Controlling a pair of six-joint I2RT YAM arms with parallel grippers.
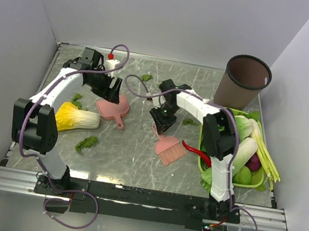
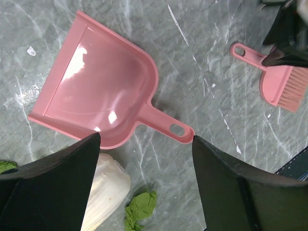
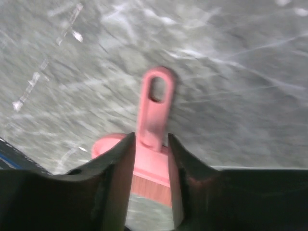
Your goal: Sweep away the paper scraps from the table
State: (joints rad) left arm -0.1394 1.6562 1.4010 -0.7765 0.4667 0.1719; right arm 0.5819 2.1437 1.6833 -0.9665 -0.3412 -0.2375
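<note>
Paper scraps (image 1: pixel 86 144) lie scattered on the table (image 1: pixel 128 167); the top view shows four dark-green bits. The biggest is at 8 o'clock from the table's middle, just beside the tip of the cabbage (image 1: pixel 76 119). Another lies at 9 o'clock by the left arm, and a third at 12 o'clock near the far edge. The fourth is at 3 o'clock of the right gripper (image 1: pixel 163 119), near the green basket (image 1: pixel 259 181). All the paper scraps lie outside the pink dustpan (image 1: pixel 113 108).

The left gripper (image 1: pixel 111 89) hangs over the dustpan with its jaws spread wide, gripping nothing. In the left wrist view its two dark fingers (image 2: pixel 62 178) stand to either side of the pan's handle, which points to 4 o'clock. The pan lies flat on the marble, and the cabbage's pale end and one scrap show at 6 o'clock.

The right gripper is opening over the pink brush (image 1: pixel 169 149). The blurred right wrist view shows its fingers parted around the base of the handle, where it meets the brush head. From above, the bristle head sits at 5 o'clock of that gripper, well apart from the dustpan. A brown waste bin (image 1: pixel 246 80) stands at 2 o'clock.
</note>
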